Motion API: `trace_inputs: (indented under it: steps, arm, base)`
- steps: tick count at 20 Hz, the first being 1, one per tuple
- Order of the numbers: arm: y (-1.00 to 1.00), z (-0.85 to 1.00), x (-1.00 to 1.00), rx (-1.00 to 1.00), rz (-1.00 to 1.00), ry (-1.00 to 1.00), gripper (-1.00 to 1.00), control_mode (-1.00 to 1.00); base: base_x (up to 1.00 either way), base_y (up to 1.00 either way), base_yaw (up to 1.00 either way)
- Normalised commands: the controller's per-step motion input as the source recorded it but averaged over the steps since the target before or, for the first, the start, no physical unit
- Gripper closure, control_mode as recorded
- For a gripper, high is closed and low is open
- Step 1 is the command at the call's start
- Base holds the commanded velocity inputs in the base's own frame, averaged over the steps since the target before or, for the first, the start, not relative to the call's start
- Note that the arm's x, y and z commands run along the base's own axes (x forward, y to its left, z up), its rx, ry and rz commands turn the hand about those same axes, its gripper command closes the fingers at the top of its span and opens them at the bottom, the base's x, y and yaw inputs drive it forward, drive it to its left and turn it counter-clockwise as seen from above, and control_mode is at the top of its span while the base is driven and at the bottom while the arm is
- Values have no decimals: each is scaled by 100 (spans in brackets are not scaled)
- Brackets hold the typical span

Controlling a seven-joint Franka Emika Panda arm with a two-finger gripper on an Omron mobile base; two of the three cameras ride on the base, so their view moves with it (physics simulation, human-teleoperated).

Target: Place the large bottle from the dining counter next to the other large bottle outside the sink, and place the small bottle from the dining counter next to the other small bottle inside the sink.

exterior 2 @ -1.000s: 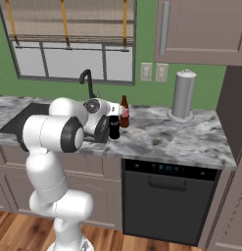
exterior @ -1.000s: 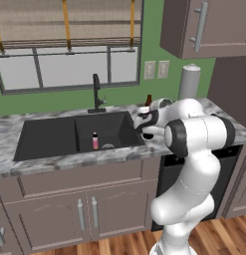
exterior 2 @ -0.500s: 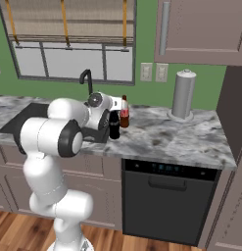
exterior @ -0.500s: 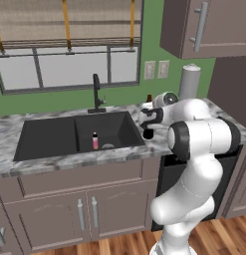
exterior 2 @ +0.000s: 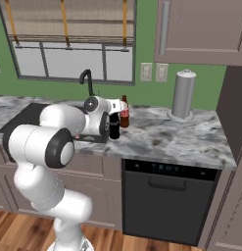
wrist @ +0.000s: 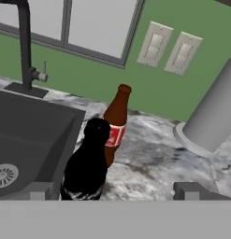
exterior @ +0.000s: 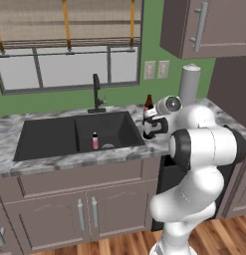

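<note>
since the dark large bottle [wrist: 86, 163] stands upright on the bench [wrist: 149, 158] just ahead of the tool [wrist: 112, 195], near the brown large bottle [wrist: 116, 122] beyond it, it looks set there as its pair; the tool's fingers are spread, gripping nothing, while the small bottle [exterior: 95, 141] waits inside the sink [exterior: 50, 137]

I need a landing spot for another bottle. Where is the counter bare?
Bare marble lies between the brown bottle and the paper towel roll, and along the counter front. It is crowded at the sink edge, where the black bottle stands beside the brown one.
</note>
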Motion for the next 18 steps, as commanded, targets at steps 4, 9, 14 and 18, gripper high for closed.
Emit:
trace_inputs:
  steps: [4,9,14,18]
  arm:
    - [4,12,-11,1,0,4,-100,-100]
    - [0,22,0,9,0,6,-100,-100]
    - [0,14,0,12,-2,16,-100,-100]
    - [0,4,0,11,-2,22,-100,-100]
  base:
    - [0,0,0]
    - [0,0,0]
    - [0,0,0]
    - [0,0,0]
